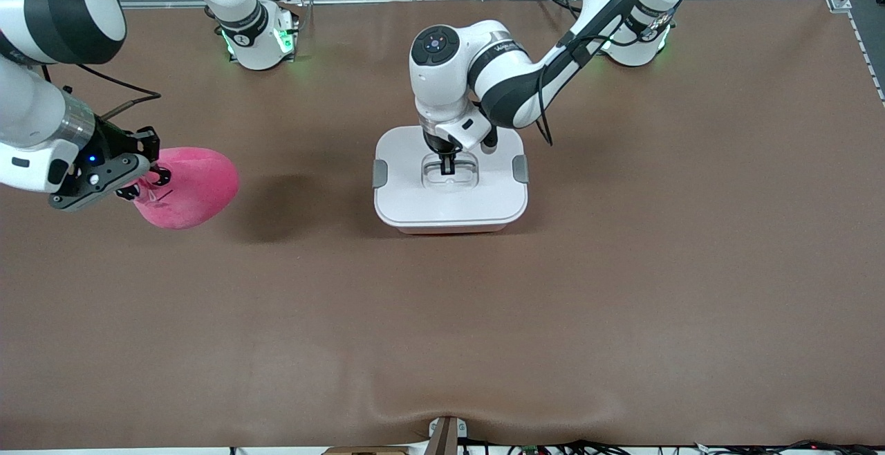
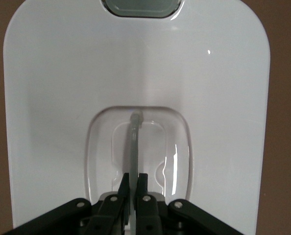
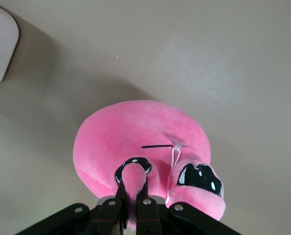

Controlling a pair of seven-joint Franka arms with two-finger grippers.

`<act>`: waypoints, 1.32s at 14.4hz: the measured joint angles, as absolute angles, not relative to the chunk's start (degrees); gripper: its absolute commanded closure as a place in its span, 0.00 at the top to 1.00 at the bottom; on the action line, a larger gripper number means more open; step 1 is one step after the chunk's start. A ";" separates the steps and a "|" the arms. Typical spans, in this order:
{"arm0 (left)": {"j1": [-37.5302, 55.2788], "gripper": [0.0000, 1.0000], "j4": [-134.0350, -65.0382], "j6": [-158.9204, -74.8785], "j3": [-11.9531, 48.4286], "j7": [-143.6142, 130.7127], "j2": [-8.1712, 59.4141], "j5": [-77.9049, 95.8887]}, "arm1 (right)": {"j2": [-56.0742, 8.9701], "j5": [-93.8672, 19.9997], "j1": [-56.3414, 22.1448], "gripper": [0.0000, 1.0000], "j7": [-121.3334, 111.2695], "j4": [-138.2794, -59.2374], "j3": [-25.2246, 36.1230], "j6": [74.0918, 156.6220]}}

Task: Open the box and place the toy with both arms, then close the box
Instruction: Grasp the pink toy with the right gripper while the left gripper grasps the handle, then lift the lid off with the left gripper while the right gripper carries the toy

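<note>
The box (image 1: 451, 185) sits on the tabletop (image 1: 622, 289) midway between the arms' ends, its white lid (image 2: 62, 98) still seated and a grey clip (image 1: 379, 173) visible at each side; the left end effector (image 1: 448, 163) is lowered into the recessed clear handle (image 2: 135, 142), jaws pinched narrow on the thin handle bar. The toy (image 1: 188, 187) is held off the tabletop, toward the right arm's end, by the right end effector (image 1: 142, 182), clamped on a small nub by its face; the right arm is moving slowly.

A lift from here could fail if the clips remain latched; whether they are latched cannot be told; the whole box might then be raised or tipped. The grip on so slender a bar could slip or twist it. The toy, hung by a soft nub, might be dropped if swung.

Nothing else lies on the tabletop near the box; the path from toy to box is unobstructed, though the left arm itself stands over the lid and would have to be cleared with it.
</note>
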State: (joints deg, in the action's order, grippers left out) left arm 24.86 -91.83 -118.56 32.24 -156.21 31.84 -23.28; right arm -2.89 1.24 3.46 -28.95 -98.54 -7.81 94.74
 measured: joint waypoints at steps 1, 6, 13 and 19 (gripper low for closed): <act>24.86 0.00 -91.83 -118.56 32.24 -156.20 31.84 -23.28 | -2.89 1.24 3.41 0.00 -28.95 -98.54 -8.33 95.02; 24.87 0.00 -91.76 -118.58 32.24 -156.15 31.85 -23.34 | -2.89 1.24 3.30 0.00 -28.96 -98.54 -10.48 96.01; 24.88 0.00 -91.07 -118.41 32.29 -155.97 31.55 -23.39 | -2.88 1.24 3.00 0.00 -28.98 -98.47 -11.92 96.40; 24.89 0.00 -90.67 -117.80 32.43 -155.48 30.68 -23.39 | -2.60 1.24 2.74 0.00 -28.98 -98.15 -12.34 96.43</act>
State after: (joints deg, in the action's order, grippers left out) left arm 24.89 -90.67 -117.80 32.43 -155.48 30.68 -23.39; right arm -2.60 1.24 2.74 -28.98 -98.15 -12.34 96.43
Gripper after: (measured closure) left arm 0.925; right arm 0.903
